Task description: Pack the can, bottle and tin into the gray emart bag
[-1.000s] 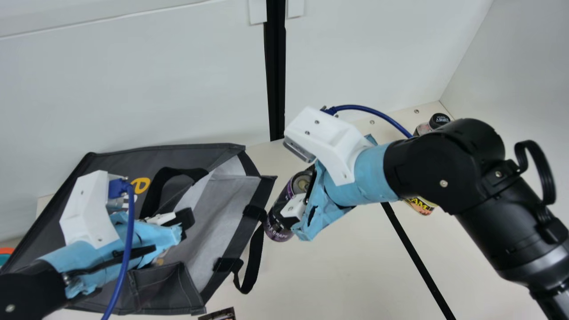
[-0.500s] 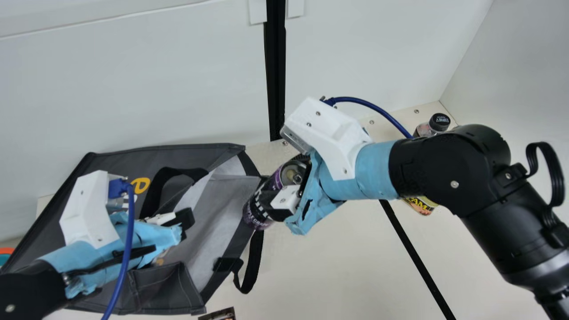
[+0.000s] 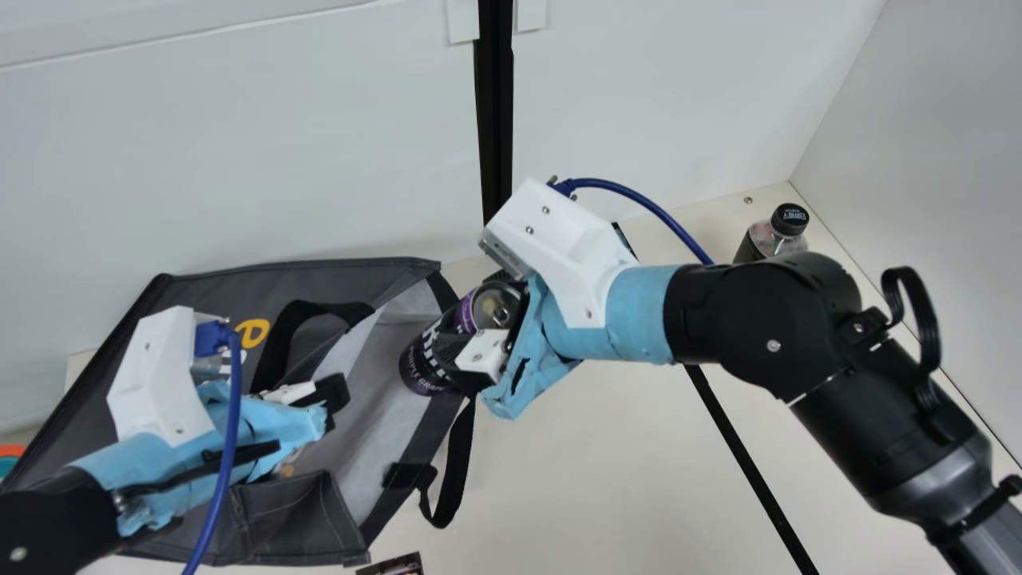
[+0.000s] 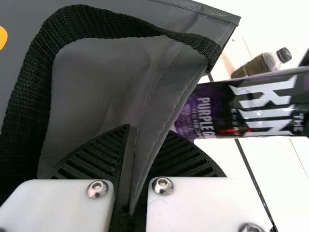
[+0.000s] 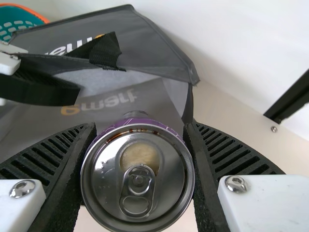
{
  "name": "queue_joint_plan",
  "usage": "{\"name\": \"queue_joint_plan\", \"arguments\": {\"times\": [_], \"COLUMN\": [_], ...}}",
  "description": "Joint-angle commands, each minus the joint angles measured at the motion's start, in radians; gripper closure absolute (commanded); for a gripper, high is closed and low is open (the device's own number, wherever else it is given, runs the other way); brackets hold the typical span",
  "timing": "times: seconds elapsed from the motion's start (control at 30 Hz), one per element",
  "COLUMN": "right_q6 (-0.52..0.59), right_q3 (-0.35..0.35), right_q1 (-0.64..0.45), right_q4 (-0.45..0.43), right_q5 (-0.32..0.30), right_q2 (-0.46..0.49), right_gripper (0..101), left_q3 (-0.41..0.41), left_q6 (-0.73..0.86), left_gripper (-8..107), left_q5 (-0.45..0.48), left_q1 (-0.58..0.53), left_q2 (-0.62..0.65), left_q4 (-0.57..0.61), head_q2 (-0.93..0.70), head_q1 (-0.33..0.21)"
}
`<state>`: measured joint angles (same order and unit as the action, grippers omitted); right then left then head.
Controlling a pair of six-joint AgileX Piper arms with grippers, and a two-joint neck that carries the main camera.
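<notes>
Cream table (image 3: 607,463); your right gripper (image 3: 476,326), holding purple-black metal can (image 3: 435,355), base toward eight o'clock; your left gripper (image 3: 335,393), pinching gray fabric bag (image 3: 351,283).

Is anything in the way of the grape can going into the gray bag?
Nothing visible blocks it. My right hand holds the grape can at the open mouth of the gray bag, bottom end pointing in. My left hand grips the bag's edge, off to the side.
</notes>
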<state>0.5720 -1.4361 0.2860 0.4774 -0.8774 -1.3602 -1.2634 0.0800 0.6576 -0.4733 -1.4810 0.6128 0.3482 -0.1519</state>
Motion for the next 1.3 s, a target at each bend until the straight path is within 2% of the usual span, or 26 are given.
{"name": "queue_joint_plan", "arguments": {"times": [0.0,0.27,0.63,0.93,1.27], "right_q6": [0.014,0.072,0.209,0.322,0.450], "right_q3": [0.013,0.069,0.149,0.189,0.194], "right_q1": [0.006,0.029,0.064,0.086,0.107], "right_q4": [0.008,0.056,0.174,0.274,0.395], "right_q5": [0.032,0.129,0.273,0.345,0.397], "right_q2": [-0.002,-0.026,-0.069,-0.120,-0.194], "right_gripper": [101,101,101,101,101], "left_q3": [0.000,0.000,0.000,0.000,0.000], "left_q6": [0.000,0.000,0.000,0.000,0.000], "left_gripper": [89,89,89,89,89], "left_q5": [0.000,0.000,0.000,0.000,0.000], "left_q1": [0.000,0.000,0.000,0.000,0.000], "left_q2": [0.000,0.000,0.000,0.000,0.000], "left_q4": [0.000,0.000,0.000,0.000,0.000], "head_q2": [0.001,0.001,0.001,0.001,0.001], "head_q1": [-0.023,-0.023,-0.023,-0.023,-0.023]}}
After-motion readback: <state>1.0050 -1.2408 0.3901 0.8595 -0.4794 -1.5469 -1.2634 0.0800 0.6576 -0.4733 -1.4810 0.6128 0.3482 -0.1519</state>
